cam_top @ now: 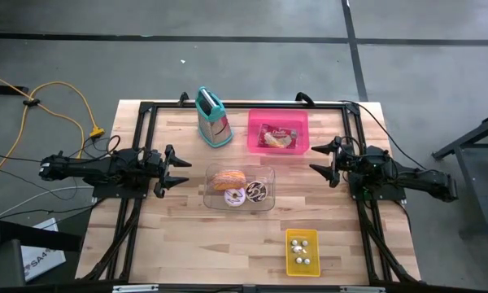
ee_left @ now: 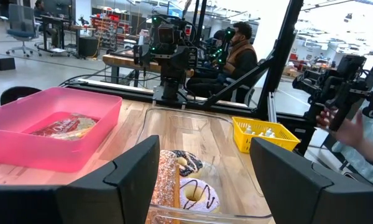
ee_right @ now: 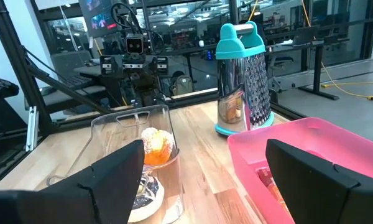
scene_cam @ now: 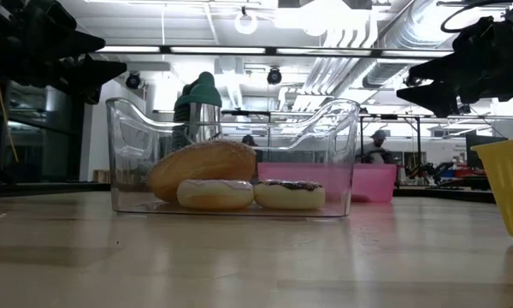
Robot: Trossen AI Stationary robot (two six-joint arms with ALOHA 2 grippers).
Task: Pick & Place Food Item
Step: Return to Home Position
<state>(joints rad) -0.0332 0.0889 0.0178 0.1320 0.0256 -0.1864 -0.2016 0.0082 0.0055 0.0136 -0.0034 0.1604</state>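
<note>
A clear plastic bin [cam_top: 264,194] sits mid-table and holds a bread roll [cam_top: 228,178], a white-iced donut [cam_top: 234,196] and a chocolate-topped donut [cam_top: 256,191]. Behind it a pink tray [cam_top: 301,122] holds a wrapped snack [cam_top: 277,137]. My left gripper [cam_top: 179,169] hovers open at the bin's left, pointing level toward it. At the bin's right my right gripper [cam_top: 319,158] hovers open, also level. Both wrist views show wide-spread fingers [ee_left: 127,180] [ee_right: 112,180] with nothing between them.
A metal grater with a teal top [cam_top: 213,119] stands upright at the far left of the pink tray. A yellow basket [cam_top: 302,252] with small pale items sits near the front right. Black frame rails [cam_top: 244,104] border the table. People sit in the room beyond.
</note>
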